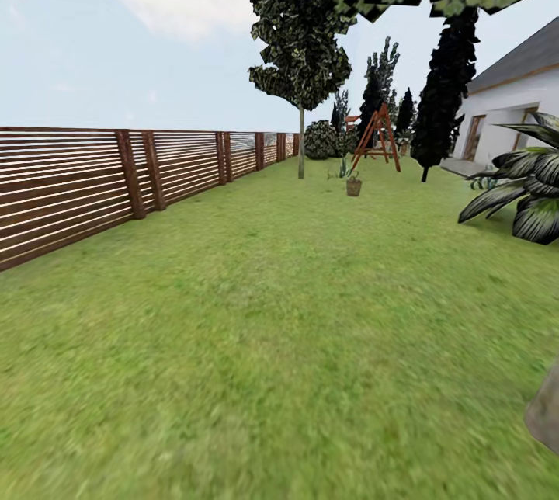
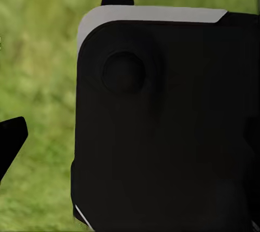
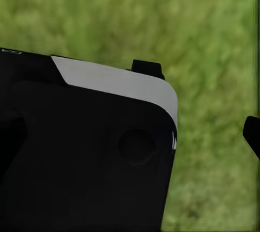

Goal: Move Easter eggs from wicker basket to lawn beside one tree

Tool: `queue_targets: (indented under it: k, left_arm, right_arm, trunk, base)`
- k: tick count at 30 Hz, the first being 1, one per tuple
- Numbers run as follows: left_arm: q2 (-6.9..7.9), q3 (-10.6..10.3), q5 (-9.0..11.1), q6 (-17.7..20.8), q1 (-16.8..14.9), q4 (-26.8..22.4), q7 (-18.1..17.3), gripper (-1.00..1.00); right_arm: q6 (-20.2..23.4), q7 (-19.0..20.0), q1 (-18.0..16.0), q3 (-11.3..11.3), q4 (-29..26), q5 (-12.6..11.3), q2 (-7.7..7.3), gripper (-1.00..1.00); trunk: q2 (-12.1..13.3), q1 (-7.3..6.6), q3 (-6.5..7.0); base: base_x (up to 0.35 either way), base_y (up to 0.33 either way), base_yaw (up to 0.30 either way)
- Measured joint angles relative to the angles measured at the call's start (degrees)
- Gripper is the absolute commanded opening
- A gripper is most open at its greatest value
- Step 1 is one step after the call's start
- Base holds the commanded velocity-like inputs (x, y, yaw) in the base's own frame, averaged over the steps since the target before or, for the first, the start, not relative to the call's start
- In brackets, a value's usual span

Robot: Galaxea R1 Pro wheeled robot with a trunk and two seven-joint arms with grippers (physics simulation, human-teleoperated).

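Note:
The lawn [image 1: 256, 329] stretches ahead through the garden in the head view. A tree [image 1: 301, 144] with a slim pale trunk and a dark crown stands far off near the fence. The wicker basket is in view, small and far ahead on the lawn; the Easter eggs cannot be made out. In the left wrist view one dark fingertip [image 2: 11, 143] of my left gripper shows over grass, beside the robot's black body [image 2: 162, 124]. In the right wrist view one dark fingertip [image 3: 252, 134] of my right gripper shows over grass. Whether either gripper is open or shut cannot be told.
A brown slatted fence [image 1: 93, 182] runs along the left. Far ahead stand a wooden swing frame [image 1: 378, 135], the wicker basket, dark columnar trees [image 1: 446, 88] and a round bush [image 1: 320, 140]. At the right are a spiky plant [image 1: 528, 189], a white house [image 1: 512, 104] and a grey-brown trunk-like shape [image 1: 547, 411].

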Motion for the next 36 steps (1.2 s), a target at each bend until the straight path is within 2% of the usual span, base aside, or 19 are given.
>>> queue_targets:
  k: [36]
  left_arm:
    - [-0.18,0.0,0.1,-0.2,0.0,0.1,0.0,1.0]
  right_arm:
    - [-0.2,0.0,0.0,-0.2,-0.4,0.0,-0.36,1.0]
  trunk:
    - [0.0,0.0,-0.18]
  base:
    - [0.341,0.0,-0.004]
